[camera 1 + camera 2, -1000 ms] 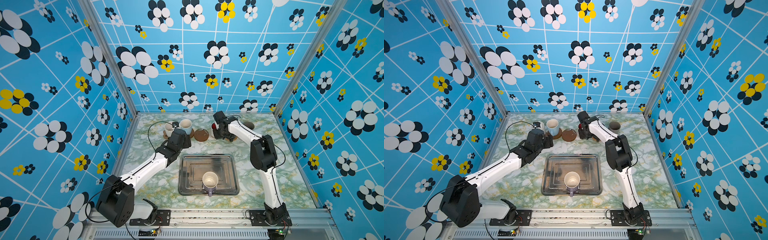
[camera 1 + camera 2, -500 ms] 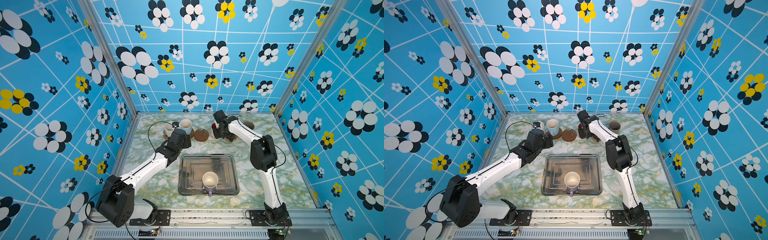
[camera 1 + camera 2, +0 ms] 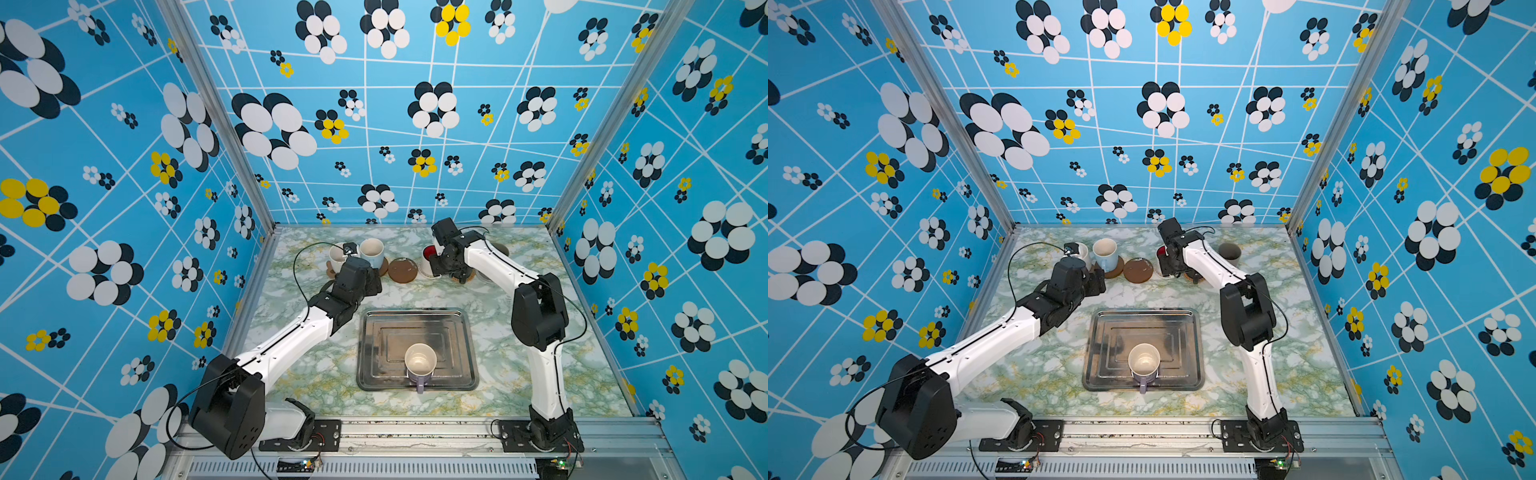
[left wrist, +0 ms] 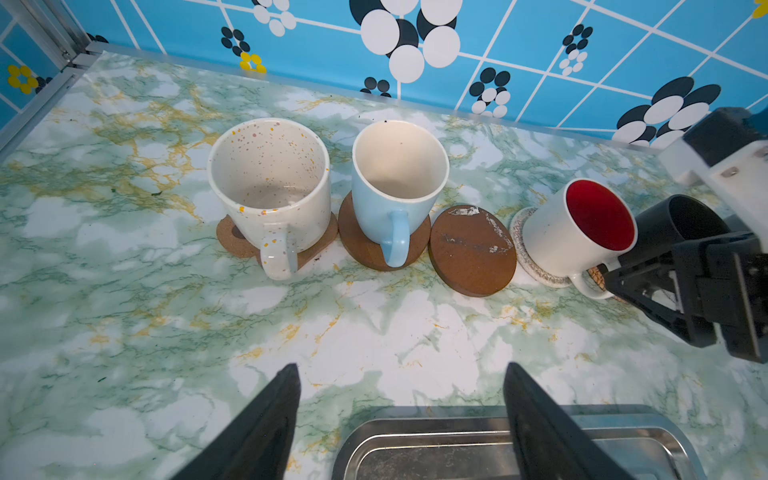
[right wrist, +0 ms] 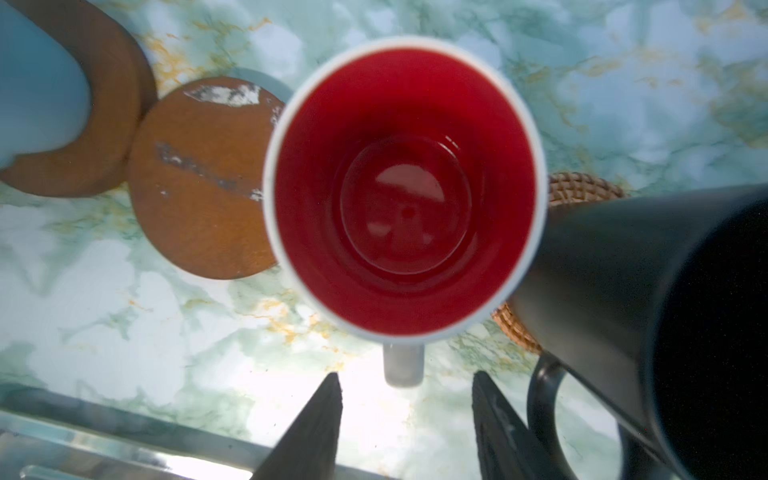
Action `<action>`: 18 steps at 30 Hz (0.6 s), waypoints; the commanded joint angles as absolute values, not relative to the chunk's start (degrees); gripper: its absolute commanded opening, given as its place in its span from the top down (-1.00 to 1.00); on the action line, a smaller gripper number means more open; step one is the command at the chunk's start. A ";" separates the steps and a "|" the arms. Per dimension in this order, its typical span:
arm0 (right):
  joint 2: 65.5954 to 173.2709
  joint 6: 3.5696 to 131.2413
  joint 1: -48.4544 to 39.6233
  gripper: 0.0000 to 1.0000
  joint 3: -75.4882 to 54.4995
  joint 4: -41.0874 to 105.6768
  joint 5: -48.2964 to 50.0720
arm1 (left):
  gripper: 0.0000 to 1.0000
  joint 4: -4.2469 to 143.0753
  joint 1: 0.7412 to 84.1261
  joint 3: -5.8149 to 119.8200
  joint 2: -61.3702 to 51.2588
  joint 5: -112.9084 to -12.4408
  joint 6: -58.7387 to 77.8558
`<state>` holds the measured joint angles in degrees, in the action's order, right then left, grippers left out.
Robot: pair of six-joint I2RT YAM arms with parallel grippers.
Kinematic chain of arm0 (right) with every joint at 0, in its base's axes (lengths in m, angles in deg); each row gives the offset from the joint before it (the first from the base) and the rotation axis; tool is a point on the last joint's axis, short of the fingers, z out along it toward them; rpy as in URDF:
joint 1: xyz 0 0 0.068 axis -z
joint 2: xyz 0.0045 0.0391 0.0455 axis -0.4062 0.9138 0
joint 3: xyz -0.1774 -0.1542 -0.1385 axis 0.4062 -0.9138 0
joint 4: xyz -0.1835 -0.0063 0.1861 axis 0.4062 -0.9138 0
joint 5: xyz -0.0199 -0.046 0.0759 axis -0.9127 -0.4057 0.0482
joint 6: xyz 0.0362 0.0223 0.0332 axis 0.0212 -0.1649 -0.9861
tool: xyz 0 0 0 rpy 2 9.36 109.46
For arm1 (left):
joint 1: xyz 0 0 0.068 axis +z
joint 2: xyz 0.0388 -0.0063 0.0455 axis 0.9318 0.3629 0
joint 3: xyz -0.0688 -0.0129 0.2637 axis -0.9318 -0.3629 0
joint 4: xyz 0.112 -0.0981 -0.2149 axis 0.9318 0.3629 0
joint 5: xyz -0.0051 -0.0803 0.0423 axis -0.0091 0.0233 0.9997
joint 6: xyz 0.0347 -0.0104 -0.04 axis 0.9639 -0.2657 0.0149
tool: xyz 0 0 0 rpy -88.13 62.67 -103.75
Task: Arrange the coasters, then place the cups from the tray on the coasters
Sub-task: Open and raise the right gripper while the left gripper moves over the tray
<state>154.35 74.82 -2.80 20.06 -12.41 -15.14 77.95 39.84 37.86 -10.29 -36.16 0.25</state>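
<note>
One silver tray (image 3: 457, 328) sits mid-table, carrying a single upright lilac mug (image 3: 419, 365) at its near edge. I note the red-lined white mug (image 5: 403, 187) standing on the crochet coaster (image 4: 518, 241). My right gripper (image 5: 405, 376) has its jaws parted at the mug's handle, gripping nothing, and my left gripper (image 4: 401, 368) hangs with jaws wide and empty.

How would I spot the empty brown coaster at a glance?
At the back of the table, find the light blue mug and the red-lined white mug. Between them lies a brown disc. Unlike its neighbours, it is bare, with white scuffs.
</note>
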 commanded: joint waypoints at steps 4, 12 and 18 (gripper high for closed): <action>143.47 73.20 -2.44 -0.14 14.97 -8.67 -14.27 | -0.56 79.43 40.25 36.94 -12.38 -36.16 -0.17; 131.74 67.60 -2.97 -0.40 5.24 1.25 -13.09 | -0.56 79.26 40.16 37.11 -12.08 -36.38 -0.19; 122.61 61.37 -3.61 -0.61 -6.07 14.27 -11.35 | -0.56 81.60 39.83 38.26 -11.70 -35.75 0.22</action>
